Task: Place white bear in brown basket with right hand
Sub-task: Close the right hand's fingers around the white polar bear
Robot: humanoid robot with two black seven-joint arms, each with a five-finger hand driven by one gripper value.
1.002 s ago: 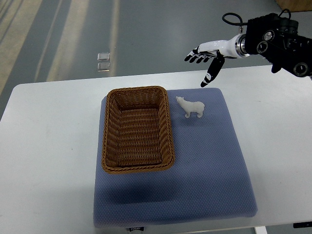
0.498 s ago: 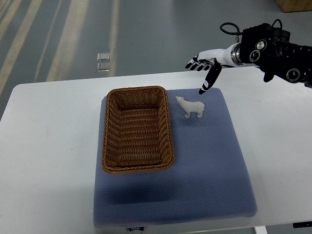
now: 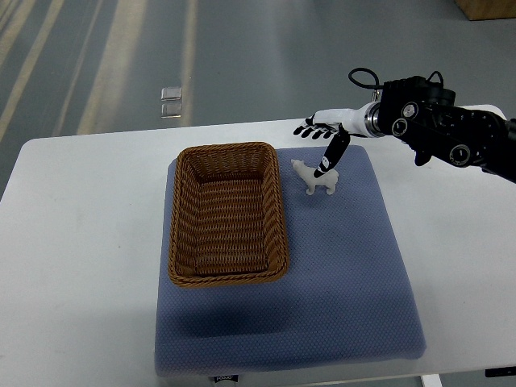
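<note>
A small white bear (image 3: 316,180) stands upright on the blue mat (image 3: 339,274), just right of the brown wicker basket (image 3: 228,214), which holds nothing. My right hand (image 3: 322,139) reaches in from the right edge and hovers just above and behind the bear. Its fingers are spread and its thumb (image 3: 329,157) points down over the bear's back. It holds nothing. The left arm is not in view.
The blue mat lies on a white table (image 3: 72,226). The black forearm with a cable (image 3: 435,129) crosses the table's back right corner. Grey floor lies beyond the far table edge.
My right hand has moved left and down from above the table's back edge to directly over the bear. The bear and the basket have not moved.
</note>
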